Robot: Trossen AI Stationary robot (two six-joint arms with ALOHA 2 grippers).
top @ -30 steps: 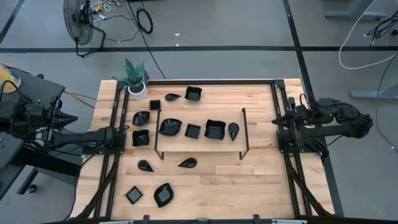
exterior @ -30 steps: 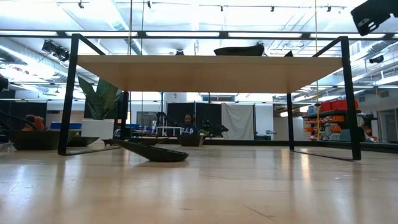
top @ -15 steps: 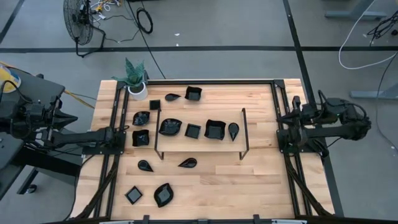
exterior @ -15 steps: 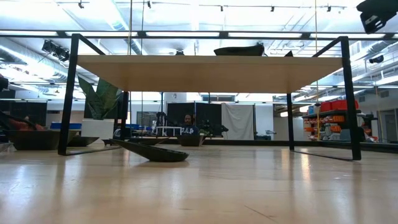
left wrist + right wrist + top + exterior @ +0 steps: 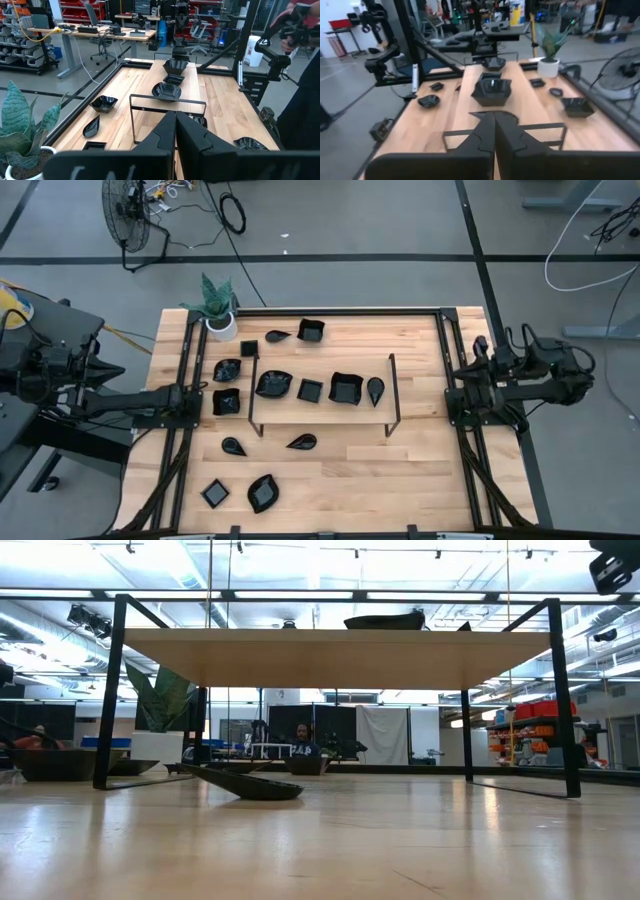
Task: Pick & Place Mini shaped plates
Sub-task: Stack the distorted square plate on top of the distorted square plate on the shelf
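Observation:
Several mini shaped plates, glossy black, lie on the wooden table and on a low shelf [image 5: 322, 408] with black wire legs. The shelf carries a leaf plate [image 5: 273, 384], two square plates [image 5: 346, 388] and a teardrop plate [image 5: 375, 389]. Others rest on the table top, such as a square one [image 5: 311, 330] and a leaf one [image 5: 263, 493]. My left gripper [image 5: 188, 397] [image 5: 175, 131] hangs shut over the table's left edge. My right gripper [image 5: 452, 373] [image 5: 494, 131] hangs shut over the right edge. Both are raised above the table, level, with nothing between their fingers.
A white pot with a green plant [image 5: 219, 318] stands at the far left corner. Black frame rails [image 5: 176, 465] [image 5: 472, 465] run along the table's left and right sides. Bare wood lies between the shelf and the right rail [image 5: 425, 430].
My right gripper has drawn back toward the table's right edge, staying shut and raised. The plates and my left gripper have kept still.

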